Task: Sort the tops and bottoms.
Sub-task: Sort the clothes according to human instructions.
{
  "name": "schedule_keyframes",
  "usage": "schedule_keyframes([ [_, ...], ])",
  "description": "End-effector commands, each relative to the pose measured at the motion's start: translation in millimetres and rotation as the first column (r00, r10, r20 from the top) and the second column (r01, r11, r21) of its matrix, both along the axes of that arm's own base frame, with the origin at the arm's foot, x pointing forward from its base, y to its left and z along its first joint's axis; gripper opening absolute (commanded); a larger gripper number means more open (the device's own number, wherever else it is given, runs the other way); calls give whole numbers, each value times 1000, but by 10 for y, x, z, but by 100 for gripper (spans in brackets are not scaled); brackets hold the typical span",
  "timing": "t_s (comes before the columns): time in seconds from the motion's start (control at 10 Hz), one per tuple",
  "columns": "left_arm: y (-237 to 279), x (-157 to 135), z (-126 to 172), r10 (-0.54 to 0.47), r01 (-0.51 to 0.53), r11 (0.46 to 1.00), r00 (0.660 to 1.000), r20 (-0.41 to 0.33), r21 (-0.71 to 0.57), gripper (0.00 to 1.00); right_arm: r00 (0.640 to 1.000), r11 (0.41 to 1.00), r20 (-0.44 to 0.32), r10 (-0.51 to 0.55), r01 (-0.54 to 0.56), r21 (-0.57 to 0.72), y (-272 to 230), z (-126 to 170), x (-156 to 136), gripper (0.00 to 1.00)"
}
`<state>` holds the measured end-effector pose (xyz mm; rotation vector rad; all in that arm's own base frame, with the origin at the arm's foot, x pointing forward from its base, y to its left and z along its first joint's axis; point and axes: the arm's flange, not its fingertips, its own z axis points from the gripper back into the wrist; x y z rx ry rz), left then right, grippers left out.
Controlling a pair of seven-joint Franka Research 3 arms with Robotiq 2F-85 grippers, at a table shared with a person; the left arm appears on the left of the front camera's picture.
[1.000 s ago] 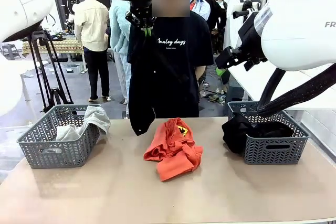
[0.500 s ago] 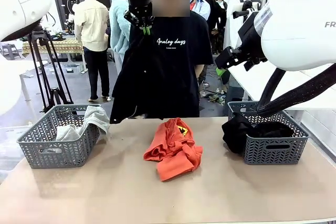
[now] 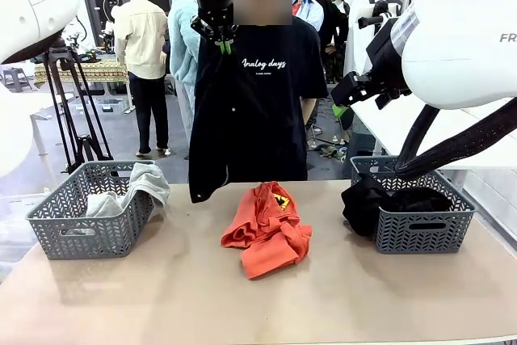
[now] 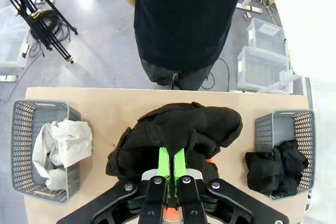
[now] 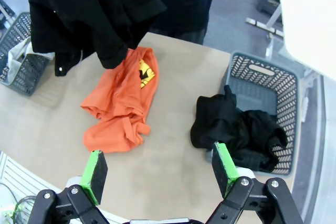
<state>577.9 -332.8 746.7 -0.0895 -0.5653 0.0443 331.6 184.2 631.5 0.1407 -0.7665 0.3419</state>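
Black garment [image 3: 208, 151] swung back, hanging narrower, left pincer [image 3: 225, 42] clenched on it, raised high, right pincer [image 5: 159, 160] spread, empty

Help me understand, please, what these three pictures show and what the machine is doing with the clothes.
Two white robot arms work at a table, facing a person. The front view looks across the table. The other two views come from a camera on each arm's wrist, looking along its fingers. The left end effector is shut on a black garment, which hangs from it, held high. The right end effector is open and empty, above the table. An orange top lies crumpled mid-table. A grey garment lies in the left basket, and black cloth spills over the rim of the right basket.
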Motion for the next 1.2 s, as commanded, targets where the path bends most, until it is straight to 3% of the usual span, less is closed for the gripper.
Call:
schedule_keyframes([
  [0.0,45,-43,59,5,-5,1000,1000,4,-9,0,1000,1000,-6,1,-1,4,-19,-44,-14,100],
  [1.1,45,-43,59,5,-5,1000,1000,4,-9,0,1000,1000,-6,1,-1,4,-19,-44,-14,100],
])
